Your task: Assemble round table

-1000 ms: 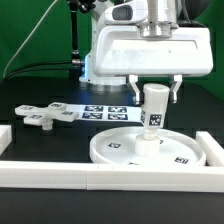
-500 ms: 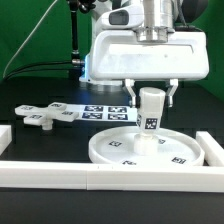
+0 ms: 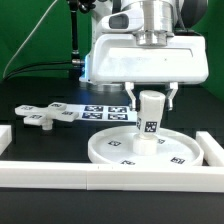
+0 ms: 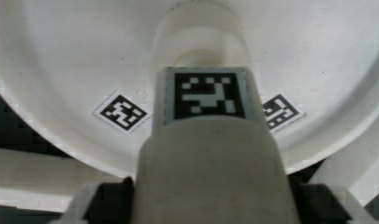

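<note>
One short thick white plastic cylindrical post [image 3: 150,118] stands upright at the centre of the large rimmed white round disc [image 3: 105,152] on the black worktop [image 3: 40,142], with the fingers [image 3: 133,95] clamped on its upper part. Judgement: hold the axis vertical, press lightly and turn without side load, or it may tilt in its socket.
</note>
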Action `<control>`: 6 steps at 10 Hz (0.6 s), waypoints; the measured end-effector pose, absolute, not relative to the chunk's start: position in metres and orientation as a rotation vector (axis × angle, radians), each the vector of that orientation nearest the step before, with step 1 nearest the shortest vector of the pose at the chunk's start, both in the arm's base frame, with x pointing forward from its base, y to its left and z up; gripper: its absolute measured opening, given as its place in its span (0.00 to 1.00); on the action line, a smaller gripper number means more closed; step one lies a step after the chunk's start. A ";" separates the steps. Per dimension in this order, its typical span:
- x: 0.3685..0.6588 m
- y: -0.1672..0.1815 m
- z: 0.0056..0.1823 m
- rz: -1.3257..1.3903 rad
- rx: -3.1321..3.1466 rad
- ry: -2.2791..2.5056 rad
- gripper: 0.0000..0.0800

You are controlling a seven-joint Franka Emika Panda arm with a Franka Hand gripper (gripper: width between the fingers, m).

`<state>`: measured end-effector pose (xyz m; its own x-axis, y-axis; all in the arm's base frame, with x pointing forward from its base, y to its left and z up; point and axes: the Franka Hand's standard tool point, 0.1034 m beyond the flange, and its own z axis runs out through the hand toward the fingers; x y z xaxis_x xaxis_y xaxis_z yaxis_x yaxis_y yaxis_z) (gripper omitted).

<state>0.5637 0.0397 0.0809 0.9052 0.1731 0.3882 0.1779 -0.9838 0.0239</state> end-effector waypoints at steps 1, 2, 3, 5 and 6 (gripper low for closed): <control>0.564 0.040 0.081 -0.621 -3.054 -0.281 0.65; 0.564 0.040 0.081 -0.621 -3.054 -0.281 0.78; 0.564 0.040 0.081 -0.621 -3.054 -0.281 0.78; 0.565 0.038 0.093 -0.600 -3.058 -0.283 0.81; 0.567 0.034 0.103 -0.595 -3.061 -0.303 0.81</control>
<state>0.5668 0.0342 0.1028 0.9091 0.1874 0.3721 0.1906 -0.9813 0.0285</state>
